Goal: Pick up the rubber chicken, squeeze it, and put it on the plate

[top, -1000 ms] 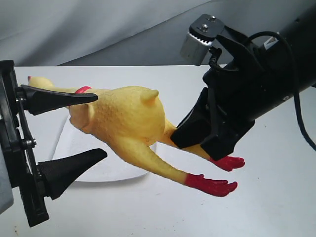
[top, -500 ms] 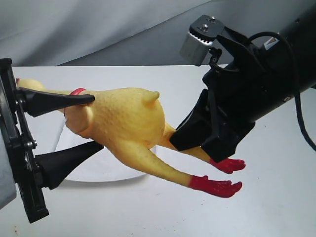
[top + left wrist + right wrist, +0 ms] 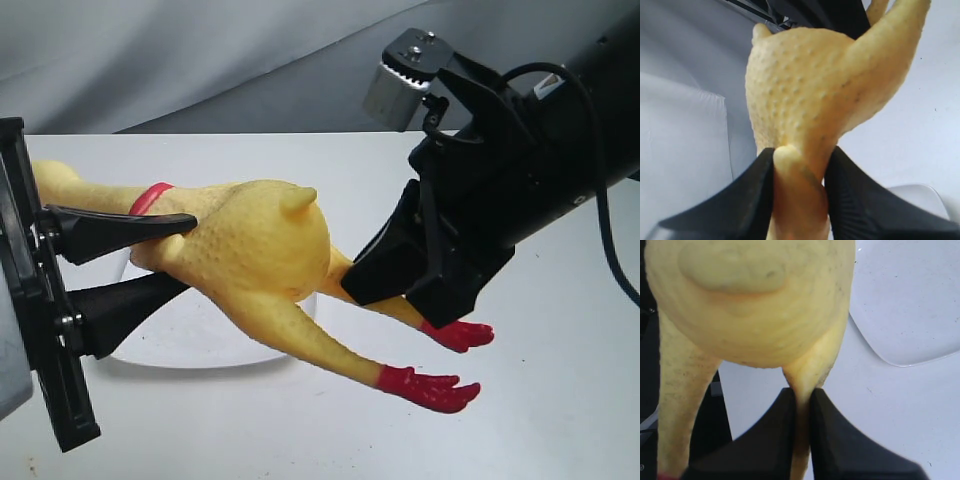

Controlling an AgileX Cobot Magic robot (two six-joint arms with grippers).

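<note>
One rubber chicken over one plate — left gripper, right gripper, both clamped on it

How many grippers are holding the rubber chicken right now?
2. The left gripper clamps the rubber chicken near its neck; the right gripper pinches one leg.

I had my left gripper at the left, its two black jaws pointing roughly level to the right and pinched onto the rubber chicken near its neck end. My right arm slanted down from the upper right, and the right gripper had its jaws clamped tight on one leg, close under the body.
</note>
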